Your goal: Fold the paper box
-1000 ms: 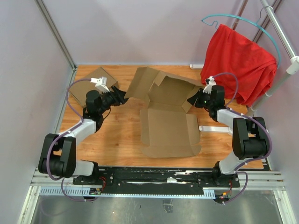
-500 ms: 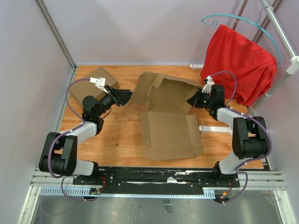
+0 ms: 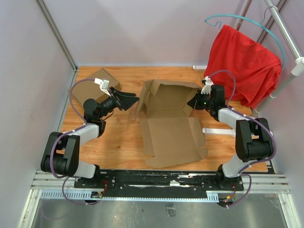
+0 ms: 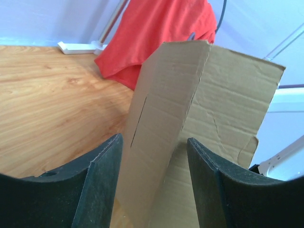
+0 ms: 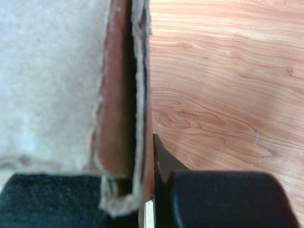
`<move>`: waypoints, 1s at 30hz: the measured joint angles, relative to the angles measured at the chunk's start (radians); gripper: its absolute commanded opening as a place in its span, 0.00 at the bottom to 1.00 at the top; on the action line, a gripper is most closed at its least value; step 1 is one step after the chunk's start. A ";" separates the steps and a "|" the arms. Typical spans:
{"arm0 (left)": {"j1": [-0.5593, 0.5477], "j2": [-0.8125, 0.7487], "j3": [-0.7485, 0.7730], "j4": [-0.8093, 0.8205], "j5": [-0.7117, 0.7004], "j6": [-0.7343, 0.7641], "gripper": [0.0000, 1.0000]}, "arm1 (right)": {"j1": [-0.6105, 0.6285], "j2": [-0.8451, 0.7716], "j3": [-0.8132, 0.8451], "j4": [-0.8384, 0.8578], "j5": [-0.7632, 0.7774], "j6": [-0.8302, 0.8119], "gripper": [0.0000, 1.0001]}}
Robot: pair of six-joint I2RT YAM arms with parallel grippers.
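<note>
The paper box (image 3: 172,135) is a brown cardboard sheet lying open in the middle of the table, its back part and side flaps raised. My left gripper (image 3: 131,100) is open at the box's left side. In the left wrist view the raised left flap (image 4: 164,118) stands between the dark fingers (image 4: 102,183) without being pinched. My right gripper (image 3: 194,101) is shut on the box's right flap. The right wrist view shows that folded cardboard edge (image 5: 124,118) clamped between the pads (image 5: 164,159).
A small closed cardboard box (image 3: 99,81) sits at the back left, behind my left arm. A red cloth (image 3: 242,61) hangs on a rack at the right, and the rack's white foot (image 3: 216,130) lies on the table beside the box. Walls enclose the table.
My left gripper has moved right until the left flap stands between its open fingers. The flap and back part now stand more upright, and the box has shifted slightly left. The right grip is unchanged.
</note>
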 measured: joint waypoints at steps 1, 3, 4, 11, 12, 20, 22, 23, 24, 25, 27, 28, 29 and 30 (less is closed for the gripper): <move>-0.001 0.007 0.000 0.014 0.011 -0.014 0.61 | 0.004 0.000 0.001 -0.002 0.003 -0.004 0.01; -0.004 0.010 -0.001 0.026 0.027 -0.024 0.61 | 0.012 0.001 0.004 -0.011 0.010 -0.013 0.01; -0.009 0.008 -0.001 0.028 0.032 -0.024 0.61 | 0.015 0.002 0.006 -0.016 0.013 -0.015 0.01; -0.112 -0.064 0.005 -0.171 -0.006 0.124 0.60 | 0.035 0.010 0.011 -0.034 0.046 -0.018 0.01; -0.129 -0.077 0.009 -0.210 -0.021 0.151 0.60 | 0.038 0.011 0.011 -0.035 0.051 -0.018 0.01; -0.192 -0.114 0.045 -0.446 -0.158 0.309 0.58 | 0.075 0.010 0.011 -0.037 0.090 -0.018 0.01; -0.214 -0.114 0.065 -0.505 -0.208 0.344 0.58 | 0.088 0.006 0.011 -0.040 0.106 -0.020 0.01; -0.227 -0.114 0.079 -0.535 -0.235 0.362 0.58 | 0.095 0.003 0.011 -0.041 0.118 -0.021 0.01; -0.240 -0.114 0.095 -0.568 -0.268 0.382 0.58 | 0.101 -0.002 0.011 -0.044 0.134 -0.022 0.01; -0.250 -0.114 0.109 -0.591 -0.296 0.399 0.58 | 0.105 -0.008 0.011 -0.045 0.146 -0.023 0.01; -0.268 -0.113 0.136 -0.636 -0.359 0.429 0.57 | 0.114 -0.023 0.010 -0.046 0.175 -0.023 0.01; -0.276 -0.113 0.144 -0.652 -0.390 0.440 0.57 | 0.119 -0.031 0.010 -0.047 0.190 -0.025 0.01; -0.284 -0.113 0.151 -0.670 -0.421 0.452 0.57 | 0.127 -0.038 0.010 -0.050 0.209 -0.027 0.01; -0.291 -0.113 0.155 -0.686 -0.452 0.463 0.57 | 0.137 -0.047 0.010 -0.054 0.229 -0.032 0.01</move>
